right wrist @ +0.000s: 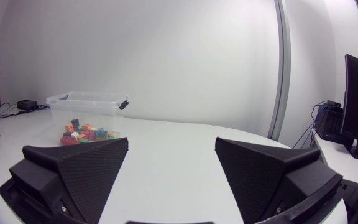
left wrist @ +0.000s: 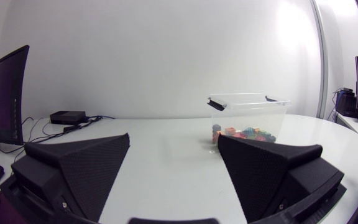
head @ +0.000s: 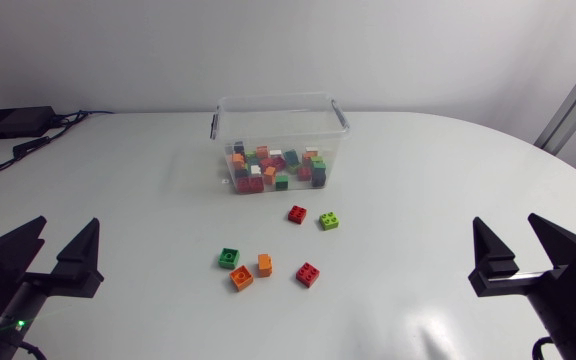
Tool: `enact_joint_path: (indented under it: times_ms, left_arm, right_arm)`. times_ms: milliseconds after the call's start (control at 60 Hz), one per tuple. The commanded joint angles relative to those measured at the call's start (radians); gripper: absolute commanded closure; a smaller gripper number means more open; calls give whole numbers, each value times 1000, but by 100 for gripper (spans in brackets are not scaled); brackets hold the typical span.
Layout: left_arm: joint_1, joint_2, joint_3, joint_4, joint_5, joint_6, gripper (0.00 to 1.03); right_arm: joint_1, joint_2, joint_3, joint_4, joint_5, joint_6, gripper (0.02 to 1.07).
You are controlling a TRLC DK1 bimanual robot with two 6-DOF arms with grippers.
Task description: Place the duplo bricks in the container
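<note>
A clear, boxy plastic container (head: 280,102) holds studded bricks (head: 264,153); six more lie on the smooth white table (head: 138,190). The left gripper (head: 65,232) and right gripper (head: 508,228), matte textured wedges, gape empty.

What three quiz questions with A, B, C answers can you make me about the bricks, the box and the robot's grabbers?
1. How many duplo bricks lie on the table outside the clear container?
A) two
B) six
C) ten

2. Where is the lime green brick?
A) inside the container
B) held in a gripper
C) on the table, close beside a red brick

3. How are the left gripper and the right gripper?
A) both open and empty
B) both shut on bricks
C) both lifting the container

Answers:
1 B: the head view shows six loose bricks in front of the container.
2 C: it sits on the bare table next to that red brick.
3 A: each gripper's fingers stand wide apart with nothing between them.
</note>
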Motion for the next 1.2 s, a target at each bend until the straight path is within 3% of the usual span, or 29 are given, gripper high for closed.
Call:
enact_joint_path:
  times_ms: [0,283,600,900,1183]
  left_arm:
    - [0,-8,-20,7,7,-21,5]
    - [2,-9,-18,25,7,-24,5]
    - [-31,-6,106,-4,7,-24,5]
    - [-35,113,253,-30,7,-24,5]
    - [-38,379,377,-30,7,-24,8]
  right_arm:
    - [6,-7,-24,-1,-3,22,6]
    - [4,-7,-18,5,0,25,6]
    - [30,1,74,-27,0,44,6]
    - [36,196,235,-16,-2,42,6]
    - [72,420,367,-13,7,44,6]
